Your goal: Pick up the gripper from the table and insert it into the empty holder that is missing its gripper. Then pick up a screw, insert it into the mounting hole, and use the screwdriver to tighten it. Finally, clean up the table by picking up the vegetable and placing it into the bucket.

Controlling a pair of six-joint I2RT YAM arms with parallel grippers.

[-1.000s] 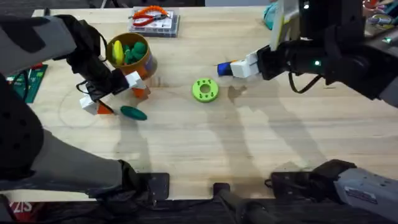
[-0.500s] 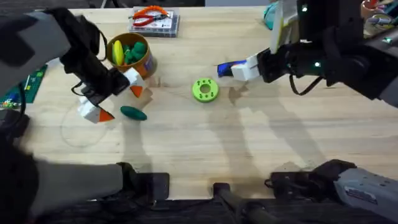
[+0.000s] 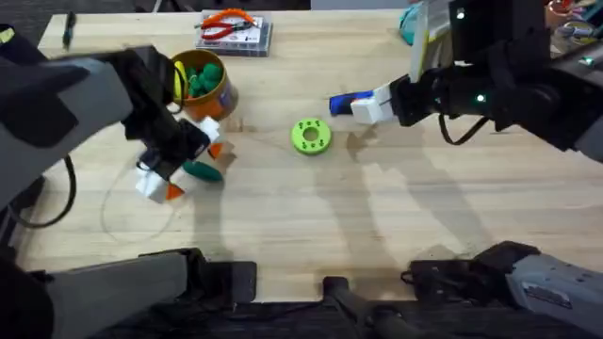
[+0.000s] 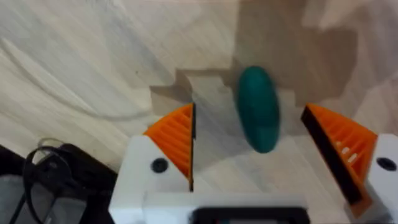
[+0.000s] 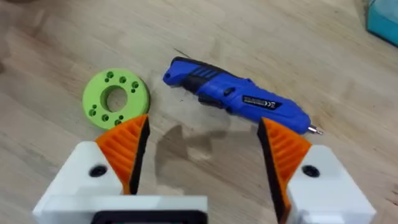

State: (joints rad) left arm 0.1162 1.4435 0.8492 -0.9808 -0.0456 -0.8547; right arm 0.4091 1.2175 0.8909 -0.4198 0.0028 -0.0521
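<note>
1. Left gripper [image 4: 258, 146]: released, jaws spread wide. In the left wrist view the vegetable [image 4: 257, 107] lies flat on the table [image 4: 93, 56] between the two orange pads [image 4: 176, 138], touching neither.
2. Change: over the last second the left gripper has moved from beside the bucket [image 3: 200, 85] toward the vegetable. Overhead, the left gripper [image 3: 181, 168] now sits directly over the vegetable [image 3: 203, 170]; earlier it was off to the side, with the green piece fully exposed.
3. Meaning: the arm appears to be set for the clean-up pick. The jaws straddle the piece across its narrow width, so a short descent and a closing motion should be all that remains before lifting.
4. Bucket: just beyond the vegetable, near it, and already holding green and yellow pieces. The carry should be short.
5. Right gripper [image 5: 202, 149]: released, jaws apart, above the screwdriver [image 5: 236, 96], which lies flat on the table beside the green disc [image 5: 116, 99]. No contact with the tool is visible.
6. Risk: the vegetable is smooth and rounded, so an off-centre squeeze could roll it out of the pads.
</note>
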